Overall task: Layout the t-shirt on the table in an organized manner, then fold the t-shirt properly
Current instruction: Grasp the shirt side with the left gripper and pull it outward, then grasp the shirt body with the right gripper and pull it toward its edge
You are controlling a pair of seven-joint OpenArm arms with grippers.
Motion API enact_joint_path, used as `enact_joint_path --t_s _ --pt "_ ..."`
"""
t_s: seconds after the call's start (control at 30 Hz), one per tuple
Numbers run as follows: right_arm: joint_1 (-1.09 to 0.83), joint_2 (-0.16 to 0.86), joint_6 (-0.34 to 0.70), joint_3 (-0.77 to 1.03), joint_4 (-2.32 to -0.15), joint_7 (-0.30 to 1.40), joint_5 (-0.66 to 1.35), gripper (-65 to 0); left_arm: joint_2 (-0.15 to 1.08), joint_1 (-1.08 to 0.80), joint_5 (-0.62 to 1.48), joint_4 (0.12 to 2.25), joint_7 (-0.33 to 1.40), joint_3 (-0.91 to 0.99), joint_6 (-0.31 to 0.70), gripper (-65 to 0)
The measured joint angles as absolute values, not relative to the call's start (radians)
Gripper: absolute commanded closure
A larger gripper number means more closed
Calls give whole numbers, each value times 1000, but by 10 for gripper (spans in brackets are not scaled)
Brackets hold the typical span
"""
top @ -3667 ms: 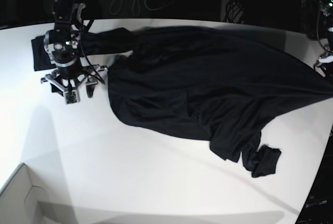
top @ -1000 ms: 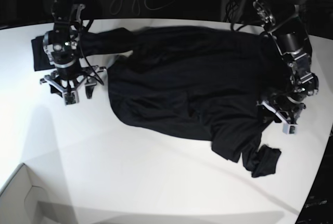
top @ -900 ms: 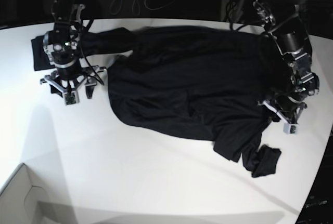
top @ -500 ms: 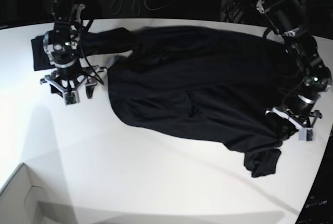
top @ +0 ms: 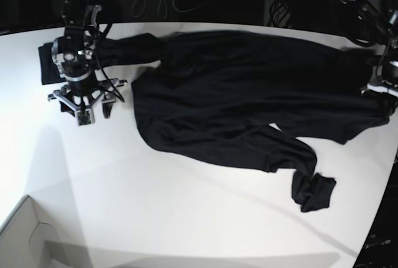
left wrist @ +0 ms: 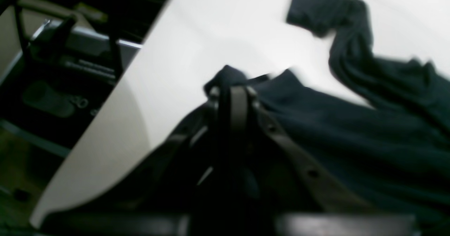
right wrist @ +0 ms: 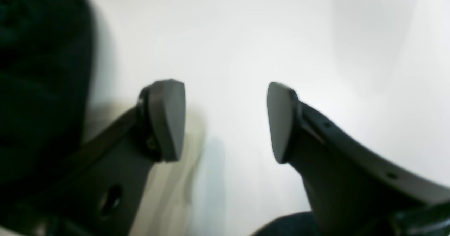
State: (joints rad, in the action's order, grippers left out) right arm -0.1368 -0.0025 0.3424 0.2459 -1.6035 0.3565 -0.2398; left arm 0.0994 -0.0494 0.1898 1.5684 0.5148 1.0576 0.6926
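Pinching the shirt's (top: 249,94) edge in my left claw (left wrist: 232,91), clenched at the bench's (top: 155,218) right rim, to stretch it flat. My right claw (right wrist: 225,121) hangs released over bare bench, beside the shirt's left end.

You have open white table (top: 186,218) across the whole near side, blocked only by the pale box (top: 25,237) at the near-left corner. The t-shirt (top: 249,94) blankets the far middle — its sleeve (top: 314,190) trails toward you. The right gripper (top: 84,103) stands beside the shirt's left edge — apparently just clear of it.
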Motion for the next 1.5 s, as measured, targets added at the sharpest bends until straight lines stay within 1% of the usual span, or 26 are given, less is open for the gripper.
enact_joint_path --t_s 0.13,0.33,0.43,0.47,0.53,0.6,0.67,0.7,0.87,1.0,1.13,1.33,1.4,1.5 --pt "-137 -3 342 181 -1604 355 -239 -340 97 -102 259 1561 517 1075 700 0" --pt "-131 5 342 46 -1618 359 -242 -339 96 -102 238 1486 521 1074 700 0" --pt "-87 6 343 -43 -1629 355 -241 -331 97 -103 241 1464 517 1076 699 0" --pt "-63 5 342 -73 -1629 356 -239 -311 98 -103 239 1457 517 1077 699 0" --pt "-14 6 343 -141 -1612 352 -236 -243 98 -102 240 1454 520 1077 699 0" --pt "39 3 382 -205 -1554 347 -236 -135 100 -102 244 1454 518 1075 699 0" --pt "94 -1 447 -264 -1466 354 -237 -29 100 -102 240 1455 517 1077 699 0" --pt "116 -14 449 -286 -1420 357 -245 0 99 -104 241 1455 517 1077 699 0" --pt "218 -86 450 -308 -1184 355 -245 0 99 -102 241 1459 520 1076 699 0" --pt "303 -83 450 -297 -1023 320 -223 0 100 -102 241 1460 520 1077 700 0" --pt "370 -90 463 -167 -915 299 -218 0 97 -102 241 1460 520 1077 699 0" --pt "445 1 465 45 -839 307 -220 0 94 -86 252 1460 520 1067 699 -1" --pt "445 47 466 84 -839 302 -212 0 94 -71 252 1457 521 1018 700 -1" --pt "443 84 463 100 -840 300 -213 0 89 -38 252 1457 519 934 702 -1"
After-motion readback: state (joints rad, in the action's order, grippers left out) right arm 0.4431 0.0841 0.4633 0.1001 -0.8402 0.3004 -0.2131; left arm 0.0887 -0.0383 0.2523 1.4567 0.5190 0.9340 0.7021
